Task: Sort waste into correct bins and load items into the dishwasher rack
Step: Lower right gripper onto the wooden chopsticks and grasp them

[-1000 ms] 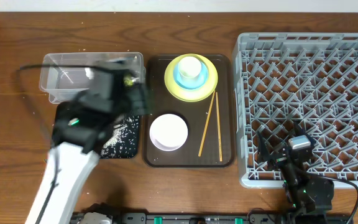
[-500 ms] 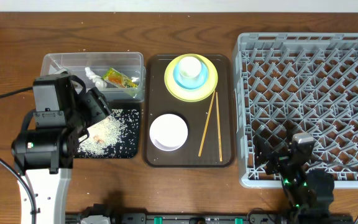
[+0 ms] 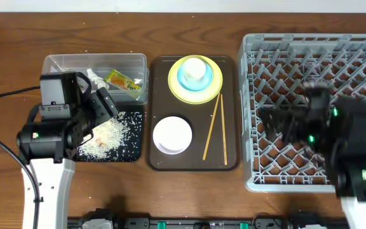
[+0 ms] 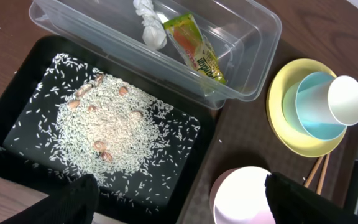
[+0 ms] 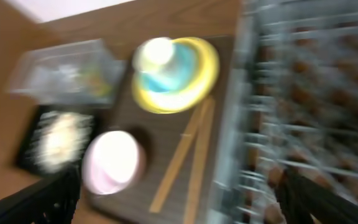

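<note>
Seen from overhead, bare bench (image 3: 170,32) runs free along twelve o'clock. From my left end effector (image 4: 179,202), the clear tub (image 3: 62,71) wall stands at twelve, the plate stack (image 3: 194,76) at two, the dishwasher rack (image 3: 310,39) beyond at three

- You get a blurred picture here.
- The yellow plate (image 5: 207,59) holds the light blue bowl (image 5: 176,76) and the white cup (image 5: 155,53).
- The white bowl (image 5: 112,163) sits left of the chopsticks (image 5: 182,155).
- The rack (image 5: 309,93) fills your right side.

A robotics lab bench: wooden table (image 3: 189,38), trailing black cable (image 3: 8,95), dishwasher rack (image 3: 310,39) set on top
</note>
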Tool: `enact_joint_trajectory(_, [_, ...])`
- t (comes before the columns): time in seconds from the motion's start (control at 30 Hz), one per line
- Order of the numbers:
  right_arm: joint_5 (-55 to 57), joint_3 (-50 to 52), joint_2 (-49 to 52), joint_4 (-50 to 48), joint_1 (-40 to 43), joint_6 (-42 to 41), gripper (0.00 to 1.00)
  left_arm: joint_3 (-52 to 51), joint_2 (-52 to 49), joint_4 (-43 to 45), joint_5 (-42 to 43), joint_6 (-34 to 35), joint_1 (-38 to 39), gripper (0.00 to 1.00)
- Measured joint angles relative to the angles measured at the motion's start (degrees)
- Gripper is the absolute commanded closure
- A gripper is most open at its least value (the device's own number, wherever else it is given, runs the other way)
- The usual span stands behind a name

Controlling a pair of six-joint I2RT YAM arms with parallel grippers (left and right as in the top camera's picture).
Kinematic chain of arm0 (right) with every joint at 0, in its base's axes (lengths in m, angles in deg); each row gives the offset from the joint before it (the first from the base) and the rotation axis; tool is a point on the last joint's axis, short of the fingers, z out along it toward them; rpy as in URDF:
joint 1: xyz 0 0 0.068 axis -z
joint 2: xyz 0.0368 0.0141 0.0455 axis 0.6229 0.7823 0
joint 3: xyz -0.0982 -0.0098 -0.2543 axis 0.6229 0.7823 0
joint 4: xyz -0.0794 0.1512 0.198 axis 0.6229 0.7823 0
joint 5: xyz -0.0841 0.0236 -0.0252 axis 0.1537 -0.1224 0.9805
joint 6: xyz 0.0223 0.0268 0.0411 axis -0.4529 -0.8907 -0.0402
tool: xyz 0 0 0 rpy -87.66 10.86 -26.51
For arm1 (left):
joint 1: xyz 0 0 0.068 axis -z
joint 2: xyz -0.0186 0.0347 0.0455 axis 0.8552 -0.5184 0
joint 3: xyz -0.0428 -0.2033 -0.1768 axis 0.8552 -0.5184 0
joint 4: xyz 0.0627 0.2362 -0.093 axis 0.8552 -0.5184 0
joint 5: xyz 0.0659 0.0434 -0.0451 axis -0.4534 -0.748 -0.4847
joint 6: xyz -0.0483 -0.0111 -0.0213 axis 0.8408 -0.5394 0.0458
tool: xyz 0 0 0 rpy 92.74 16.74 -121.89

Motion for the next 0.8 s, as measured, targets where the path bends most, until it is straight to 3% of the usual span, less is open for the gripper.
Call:
enact_joint_trajectory(0.07, [-6.6,-1.1,5.1,-3.5,-1.3,-2.1,0.01,0.0,-0.1,0.0,0.0,0.0,0.0,0.10])
enact_joint_trajectory(0.1, [-8.9,-1.2,6.8,-4.8,-1.7,-3.0,0.07,0.0,-0.1,0.0,0.0,0.0,0.0,0.10])
enact_joint_trajectory(0.23, [-16.3,-1.2,15.1,-10.9,-5.1,-6.4,0.51,0.0,-0.1,0.0,0.0,0.0,0.0,0.10])
enact_joint_trajectory(0.33, [-16.2,-1.2,21.0,-12.5,-10.4,-9.9,0.65,0.0,-0.2,0.0,0.0,0.0,0.0,0.10])
enact_joint_trajectory(0.67, [10.3,-1.2,32.9,-12.7,-32.4,-17.9,0.77,0.0,-0.2,0.0,0.0,0.0,0.0,0.09])
enact_joint_trajectory(0.8, [20.4,-1.2,36.2,-12.8,-36.6,-20.3,0.91,0.0,-0.2,0.0,0.0,0.0,0.0,0.09])
